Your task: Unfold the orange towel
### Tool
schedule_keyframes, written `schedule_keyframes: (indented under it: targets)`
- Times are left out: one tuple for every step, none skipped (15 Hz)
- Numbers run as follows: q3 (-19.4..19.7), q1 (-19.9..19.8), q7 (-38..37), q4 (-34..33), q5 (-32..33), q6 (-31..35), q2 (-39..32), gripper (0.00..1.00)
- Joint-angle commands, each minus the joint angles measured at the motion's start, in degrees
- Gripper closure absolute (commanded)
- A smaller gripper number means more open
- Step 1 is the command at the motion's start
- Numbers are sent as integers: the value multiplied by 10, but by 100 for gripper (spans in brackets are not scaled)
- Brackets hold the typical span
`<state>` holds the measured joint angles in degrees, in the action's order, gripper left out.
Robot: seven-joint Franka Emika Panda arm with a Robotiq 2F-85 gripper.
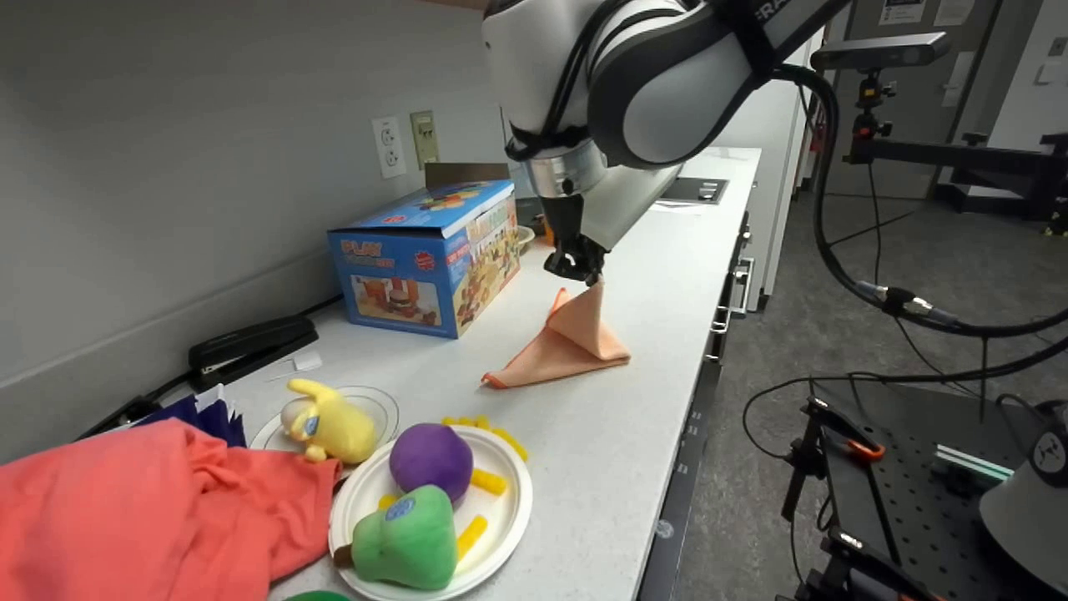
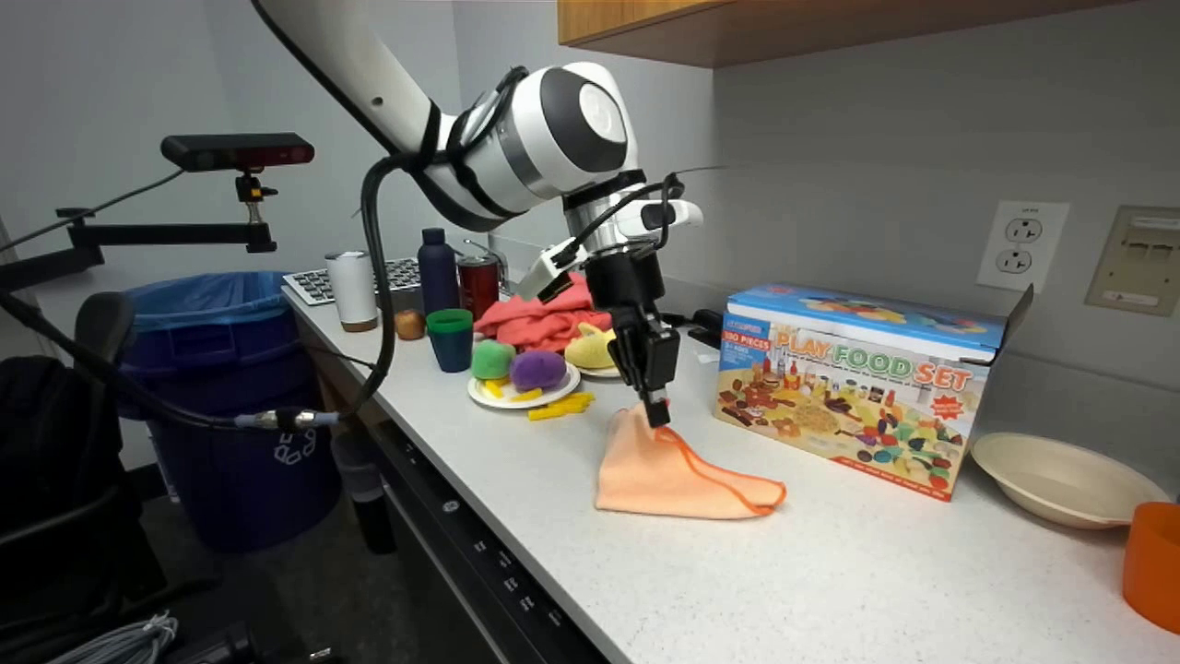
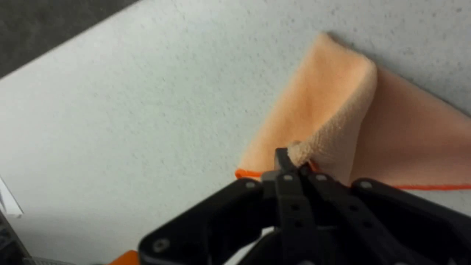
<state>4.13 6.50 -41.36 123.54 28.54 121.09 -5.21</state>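
While the black claw [image 2: 657, 413], jaws nearly together, clenches a raised fold of orange towel [image 2: 678, 481], the rest lies on the counter surface [image 2: 830, 572] inside its front edge, one end cropped in the wrist view.

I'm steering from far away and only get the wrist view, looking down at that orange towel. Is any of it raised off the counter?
Observer: Yes, in both exterior views the orange towel peaks up to the tip of the gripper, its lower part resting on the counter.
Visitor: Oh! What am I missing nearby?
Observer: A blue play food box stands on the counter beside the towel, not touching it.
Visitor: Any toys lying about?
Observer: Yes, in an exterior view a white plate holds a round purple toy and a green pear-shaped toy.
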Motion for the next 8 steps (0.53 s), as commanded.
schedule_keyframes:
  targets:
    - [-13, -11, -98, 67, 58, -38, 55, 99]
    - [-18, -11, -130, 80, 76, -51, 63, 99]
    - [-22, -11, -166, 90, 98, -68, 68, 99]
    - [-25, -13, -190, 97, 111, -82, 71, 99]
    - [-29, -14, -220, 102, 128, -100, 72, 99]
    - [-32, -15, -244, 106, 140, -115, 71, 99]
    - [-35, -15, -262, 108, 150, -133, 70, 99]
    - [-38, -15, -282, 109, 160, -151, 67, 99]
